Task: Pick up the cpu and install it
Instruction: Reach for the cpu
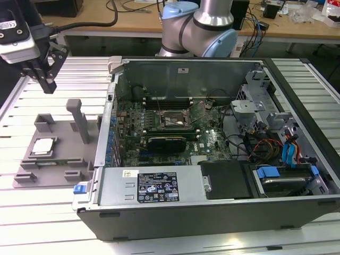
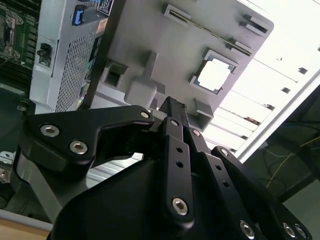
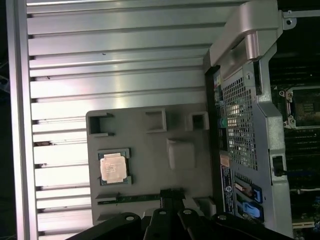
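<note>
The cpu [image 1: 43, 146], a small silver-grey square chip, lies flat in a recess of the grey plastic fixture [image 1: 58, 164] at the exterior view's left. Both wrist views show the cpu [image 2: 215, 75] [image 3: 114, 166] seated in that fixture. My gripper [image 1: 49, 87] hangs in the air above the slatted table, beyond the fixture's far edge and well clear of the chip. Its black fingers [image 2: 172, 105] look pressed together with nothing between them. The gripper [image 3: 171, 192] points down toward the fixture's edge. The black-framed socket [image 1: 175, 121] sits on the motherboard inside the case.
The open computer case [image 1: 159, 191] lies on its side beside the fixture, its metal wall [image 1: 109, 117] rising between the fixture and the motherboard. A tall grey post [image 1: 79, 119] stands on the fixture. Cables and drive bays [image 1: 276, 149] crowd the case's far end.
</note>
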`<state>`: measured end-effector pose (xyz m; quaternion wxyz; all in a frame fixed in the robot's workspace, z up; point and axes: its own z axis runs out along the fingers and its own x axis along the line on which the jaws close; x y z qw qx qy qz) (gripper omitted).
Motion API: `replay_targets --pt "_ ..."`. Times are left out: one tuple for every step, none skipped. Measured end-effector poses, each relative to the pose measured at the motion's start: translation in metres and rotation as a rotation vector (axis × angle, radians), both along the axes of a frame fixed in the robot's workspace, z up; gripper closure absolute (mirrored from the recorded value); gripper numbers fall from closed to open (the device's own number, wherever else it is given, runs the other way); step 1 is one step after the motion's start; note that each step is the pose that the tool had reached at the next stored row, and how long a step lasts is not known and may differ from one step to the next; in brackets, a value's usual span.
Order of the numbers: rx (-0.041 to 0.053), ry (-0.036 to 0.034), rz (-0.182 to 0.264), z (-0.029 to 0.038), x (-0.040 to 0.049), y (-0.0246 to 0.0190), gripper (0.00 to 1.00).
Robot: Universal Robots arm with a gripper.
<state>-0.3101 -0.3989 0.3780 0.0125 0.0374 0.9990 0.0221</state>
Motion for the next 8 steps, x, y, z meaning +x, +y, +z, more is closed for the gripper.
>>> replay_targets --pt "0.0000 0.0000 0.000 -0.0004 -0.0030 0.0000 0.89" --pt "0.0000 0.0000 0.000 -0.0007 -0.0054 0.0000 0.89" --pt "0.0000 0.0000 0.000 -0.0010 -0.0071 0.0000 0.89" --pt "0.0000 0.0000 0.000 -0.0014 -0.0092 0.0000 0.89" --pt "0.0000 0.0000 0.000 -0.0016 -0.0103 0.0000 0.89" --pt "0.0000 0.0000 0.000 -0.0017 -0.0111 0.0000 0.89" --pt "0.0001 0.0000 0.000 -0.0021 -0.0128 0.0000 0.89" --pt "0.0002 -0.0002 0.000 -0.0031 -0.0141 0.0000 0.89"
